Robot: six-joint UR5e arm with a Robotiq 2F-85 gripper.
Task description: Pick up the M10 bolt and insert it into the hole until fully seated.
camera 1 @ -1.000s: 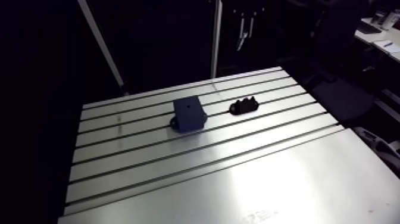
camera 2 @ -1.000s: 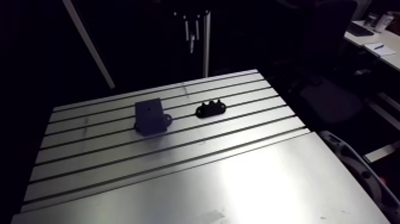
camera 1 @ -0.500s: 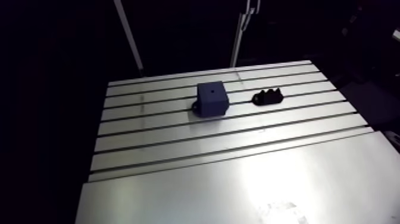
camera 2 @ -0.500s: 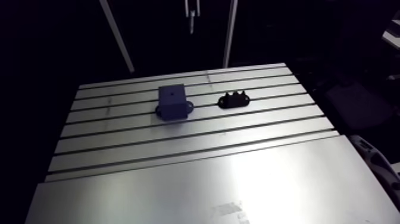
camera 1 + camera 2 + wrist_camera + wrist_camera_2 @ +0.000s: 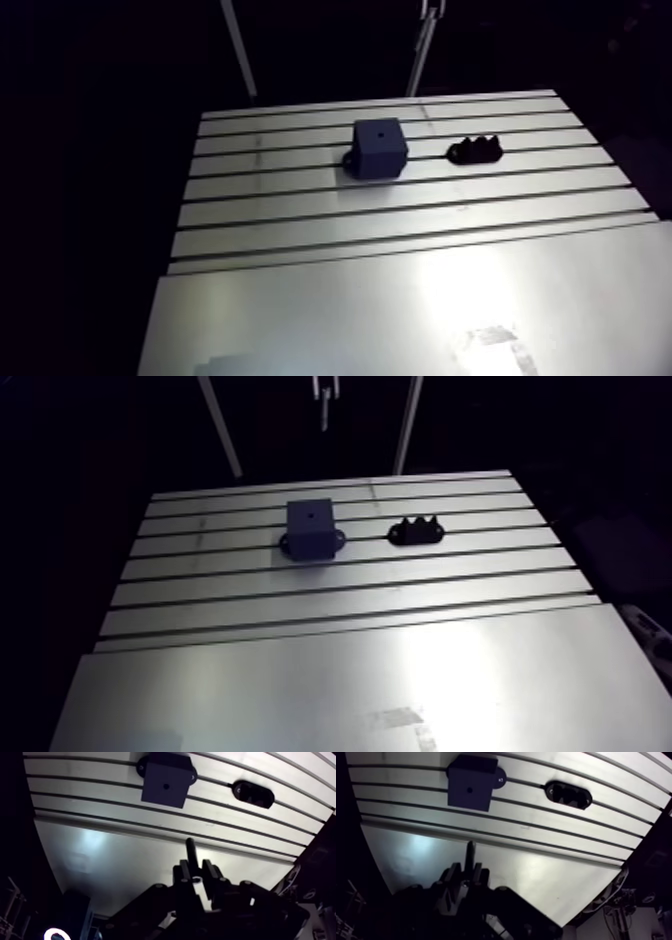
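Dark M10 bolt [image 5: 190, 852] stands clamped in the tool [image 5: 196, 868], fingers nearly closed, over bare desk [image 5: 115, 859], well short of the dark-blue block [image 5: 166, 774]. The arm view has swung since earlier, block unmoved: carrying looks underway, with aligning to the hole [image 5: 165, 786] next.

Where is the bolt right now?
In the wrist view the bolt is clamped in the gripper, over the table's smooth part, well short of the dark block with the hole.

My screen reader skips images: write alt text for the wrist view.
The gripper grips a dark bolt that juts out ahead of it, above the aluminium table. Ahead sit a dark blue block with a small hole in its top and, beside it, a black holder.
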